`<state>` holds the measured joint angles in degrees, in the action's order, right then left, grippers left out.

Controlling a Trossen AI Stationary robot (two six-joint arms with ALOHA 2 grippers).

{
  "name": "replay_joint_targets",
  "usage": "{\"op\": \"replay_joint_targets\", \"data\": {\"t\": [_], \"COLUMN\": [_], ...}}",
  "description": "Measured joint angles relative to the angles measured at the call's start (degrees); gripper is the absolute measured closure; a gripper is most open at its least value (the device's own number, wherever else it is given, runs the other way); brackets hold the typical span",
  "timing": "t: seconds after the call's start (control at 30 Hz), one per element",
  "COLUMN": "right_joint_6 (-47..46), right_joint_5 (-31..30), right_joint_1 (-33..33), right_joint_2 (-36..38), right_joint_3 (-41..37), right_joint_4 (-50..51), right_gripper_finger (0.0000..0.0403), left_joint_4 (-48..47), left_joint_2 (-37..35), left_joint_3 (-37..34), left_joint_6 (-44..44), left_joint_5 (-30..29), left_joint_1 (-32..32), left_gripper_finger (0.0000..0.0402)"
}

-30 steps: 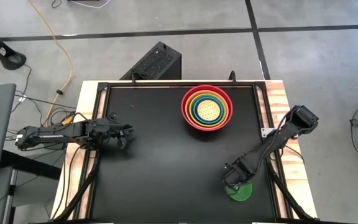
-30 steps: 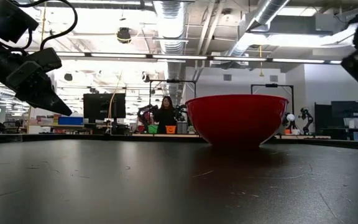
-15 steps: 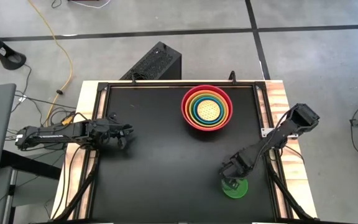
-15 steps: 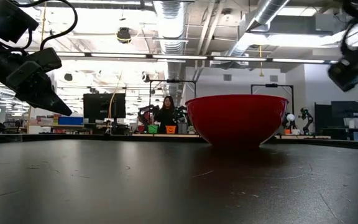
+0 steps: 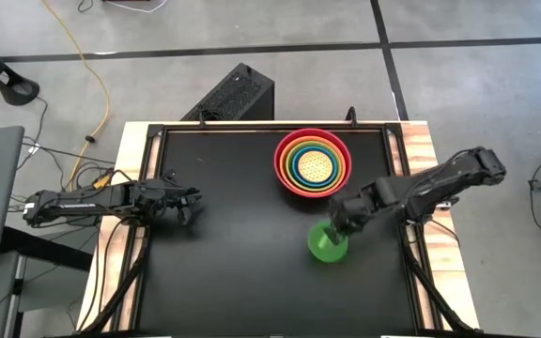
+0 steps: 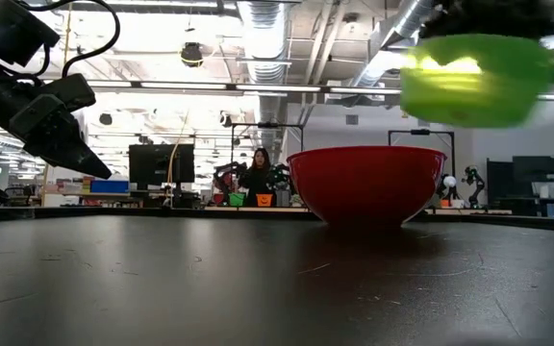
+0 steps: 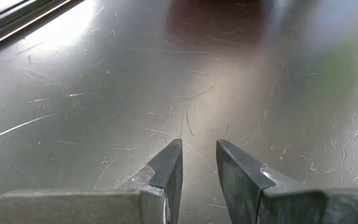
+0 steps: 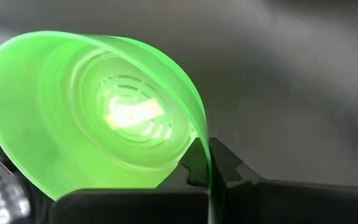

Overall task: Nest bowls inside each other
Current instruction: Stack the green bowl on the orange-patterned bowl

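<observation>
A stack of bowls (image 5: 313,164) stands at the table's far middle: red outermost, then orange, lime green and blue, with speckled yellow in the centre. In the low view only the red bowl (image 6: 366,183) shows. The small bright green bowl (image 5: 327,244) hangs in the air near the stack, on its near side, with my right gripper (image 5: 343,225) shut on it. In the low view the green bowl (image 6: 469,77) floats higher than the red bowl's rim. My left gripper (image 5: 191,200) waits at the table's left, its fingers (image 7: 173,168) a narrow gap apart with nothing between them. My right gripper pinches the green bowl's rim (image 8: 201,140), with one finger inside the bowl and one outside against its wall. The fingers slant down from the table's right side. The bowl is lifted clear of the table, below the fingers.
Wooden rails (image 5: 419,150) border the black tabletop (image 5: 242,263). Bare tabletop lies between the two arms and along the near edge. Beyond the far edge, a person (image 6: 256,178) stands far back in the room.
My right gripper has shut on the green bowl's rim near the table's near right corner. It has then risen and swung toward the far edge and leftward, toward the bowl stack. The green bowl has been lifted clear of the table.
</observation>
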<state>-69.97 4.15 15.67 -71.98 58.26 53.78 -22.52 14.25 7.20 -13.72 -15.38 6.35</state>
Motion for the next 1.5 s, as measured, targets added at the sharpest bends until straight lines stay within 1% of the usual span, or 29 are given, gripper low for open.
{"op": "replay_joint_targets", "data": {"t": [0.2, 0.33, 0.47, 0.53, 0.67, 0.87, 0.97, 1.1, 1.37, 1.5], "right_joint_6": [9.2, 16.4, 23.2, 25.5, 28.3, 32.2, 33.0, 33.8, 32.5, 32.0], "right_joint_5": [-4.1, -5.7, -5.5, -4.3, -4.1, -2.9, -2.8, -2.6, -3.5, -4.9], "right_joint_1": [-9.4, -17.5, -26.1, -30.2, -37.4, -45.8, -48.4, -49.1, -46.6, -45.7], "right_joint_2": [0.4, -2.3, -6.4, -8.7, -12.4, -14.7, -14.5, -14.6, -14.6, -16.1], "right_joint_3": [6.3, 10.2, 13.5, 15.0, 16.7, 16.8, 15.9, 15.4, 15.4, 15.4], "right_joint_4": [-0.1, -0.2, -0.4, -0.3, 0.1, 3.6, 4.3, 4.8, 4.8, 5.8], "right_gripper_finger": [0.0402, 0.0402, 0.0402, 0.0402, 0.0403, 0.0403, 0.0403, 0.0403, 0.0403, 0.0403], "left_joint_4": [0.0, 0.0, 0.0, 0.0, 0.0, 0.0, 0.0, 0.0, 0.0, 0.0], "left_joint_2": [0.0, 0.0, 0.0, 0.0, 0.0, 0.0, 0.0, 0.0, 0.0, 0.0], "left_joint_3": [0.0, 0.0, 0.0, 0.0, 0.0, 0.0, 0.0, 0.0, 0.0, 0.0], "left_joint_6": [0.0, 0.0, 0.0, 0.0, 0.0, 0.0, 0.0, 0.0, 0.0, 0.0], "left_joint_5": [0.0, 0.0, 0.0, 0.0, 0.0, 0.0, 0.0, 0.0, 0.0, 0.0], "left_joint_1": [0.0, 0.0, 0.0, 0.0, 0.0, 0.0, 0.0, 0.0, 0.0, 0.0], "left_gripper_finger": [0.0315, 0.0315, 0.0315, 0.0315, 0.0315, 0.0315, 0.0315, 0.0315, 0.0315, 0.0315]}}
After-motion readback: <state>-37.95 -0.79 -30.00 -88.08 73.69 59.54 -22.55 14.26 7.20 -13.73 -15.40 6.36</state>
